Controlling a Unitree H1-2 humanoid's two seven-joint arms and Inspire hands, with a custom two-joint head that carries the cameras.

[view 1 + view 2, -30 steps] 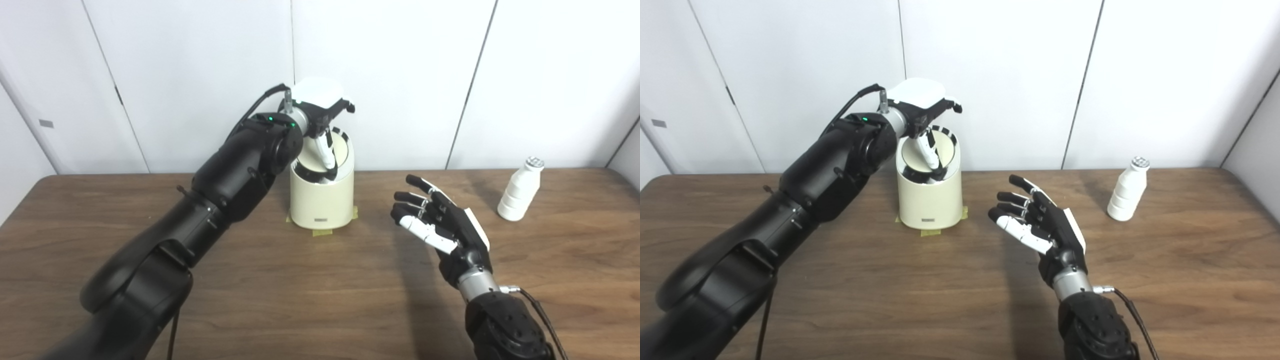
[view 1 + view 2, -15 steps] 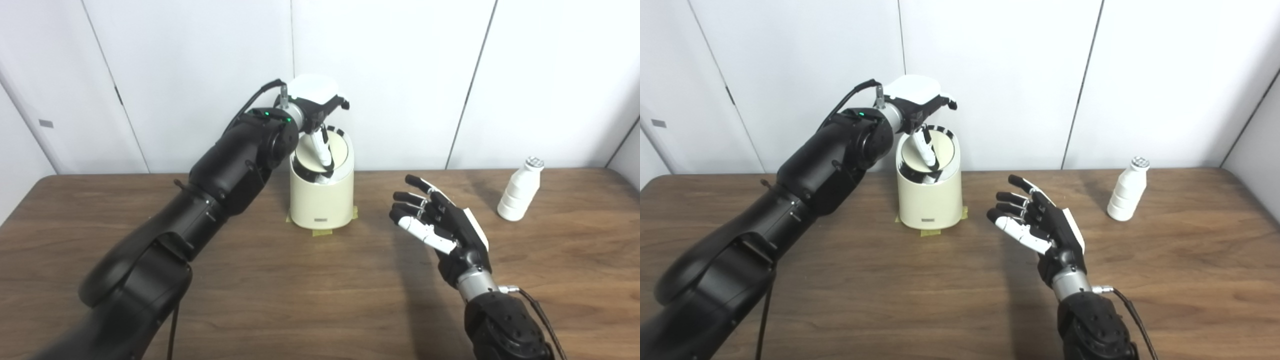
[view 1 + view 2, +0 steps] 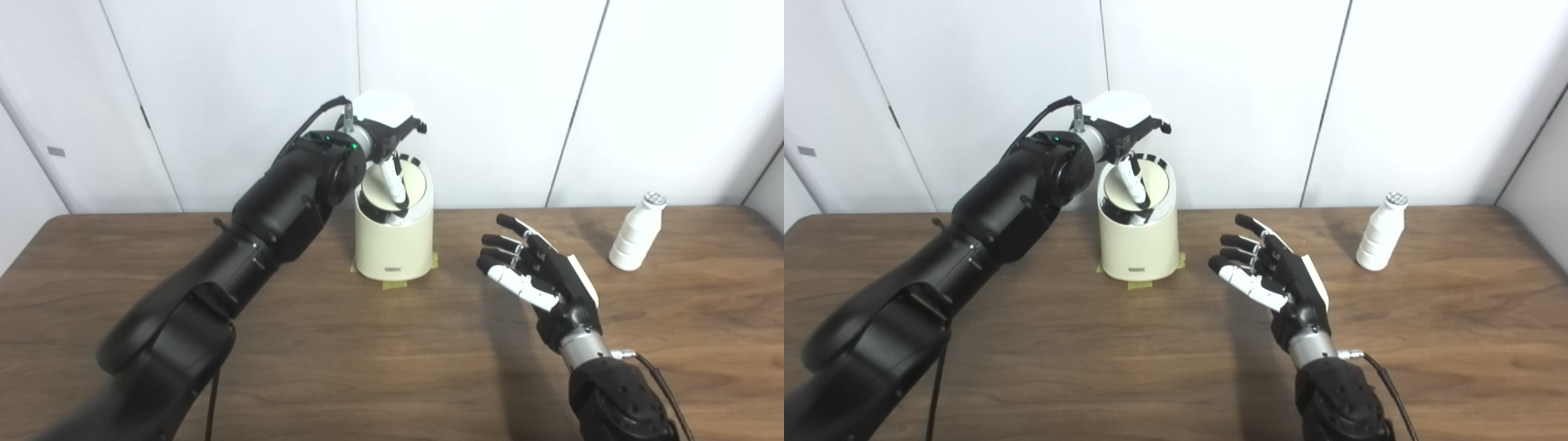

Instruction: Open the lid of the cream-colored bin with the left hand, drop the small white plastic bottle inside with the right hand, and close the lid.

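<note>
Since a second ago my left robot hand (image 3: 387, 125) has drawn slightly back over the cream-colored bin (image 3: 395, 245), one finger pressing the lid (image 3: 392, 187) tilted inward; whether it grips anything I cannot tell; my right robot hand (image 3: 542, 275) hovers released, fingers spread; the small white plastic bottle (image 3: 637, 233) stands upright on the worktop (image 3: 367, 343), off to that hand's right (clearly the nearer hand).

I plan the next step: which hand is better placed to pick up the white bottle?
The right hand. It is open and empty, nearer the white bottle standing at the table's right. The left hand is busy at the bin's lid.
</note>
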